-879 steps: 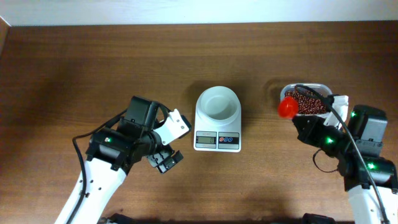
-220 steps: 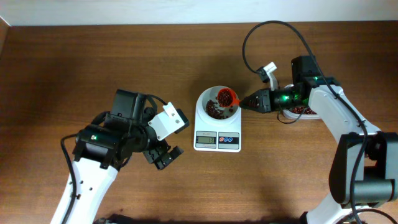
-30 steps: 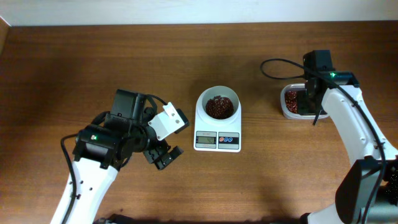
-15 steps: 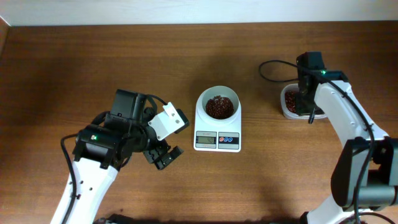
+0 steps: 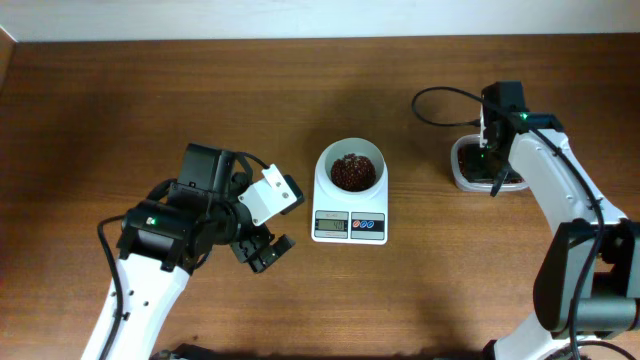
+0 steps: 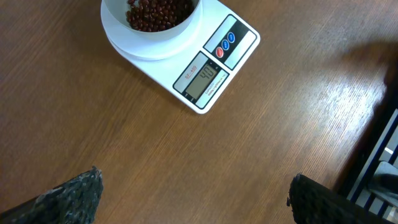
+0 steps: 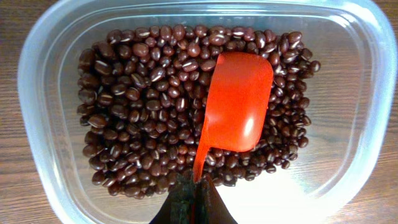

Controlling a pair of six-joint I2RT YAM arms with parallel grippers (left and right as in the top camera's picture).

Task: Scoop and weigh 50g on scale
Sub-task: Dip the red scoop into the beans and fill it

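The right hand (image 7: 194, 194) clamps a red scoop (image 7: 239, 102) by its handle, cup pointing away across the clear tub (image 7: 367, 93). The left hand (image 6: 194, 198) hangs wide open near the scale (image 5: 350, 226), beans (image 5: 349, 172) heaped in its bowl (image 5: 327, 160), its display end toward the robot.

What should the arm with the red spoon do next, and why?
Probably open the right gripper and leave the red scoop in the tub: it lies empty on the beans, and the scale already carries a heap. Its display is too small to read surely; if short, scoop more.
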